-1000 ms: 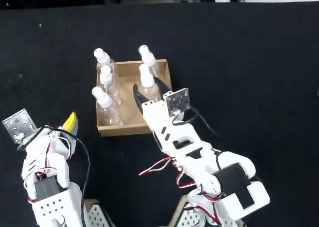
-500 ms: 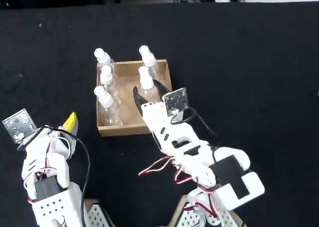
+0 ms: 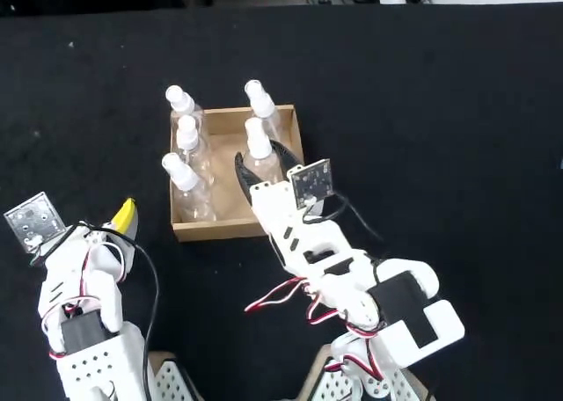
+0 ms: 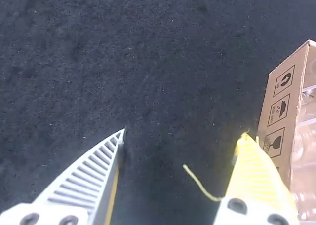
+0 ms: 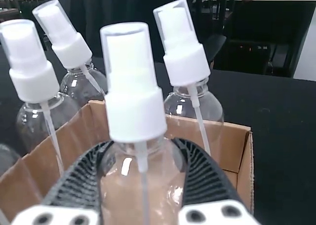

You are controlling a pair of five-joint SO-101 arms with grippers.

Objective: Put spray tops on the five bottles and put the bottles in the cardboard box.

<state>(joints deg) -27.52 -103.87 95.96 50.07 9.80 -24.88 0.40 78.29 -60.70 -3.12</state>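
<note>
The held bottle stands upright in the cardboard box, in the near spot of the box's right-hand column. Its white spray top is on. The right tool comes in from 5 o'clock and is closed around the bottle's clear body. One black finger lies against each side of the bottle, below the spray top.

Just beyond this bottle, at 12 o'clock, a rear bottle stands at the box's far right corner. At 9 o'clock, three bottles stand in a line along the box's left wall. All four of these carry white spray tops and stand clear of the right tool.

The box rests on the black desk. The left tool sits low over bare desk at about 8 o'clock from the box, well apart from every bottle. Its fingers are spread wide with nothing between them. Its yellow finger is on the side towards the box's near left corner.
</note>
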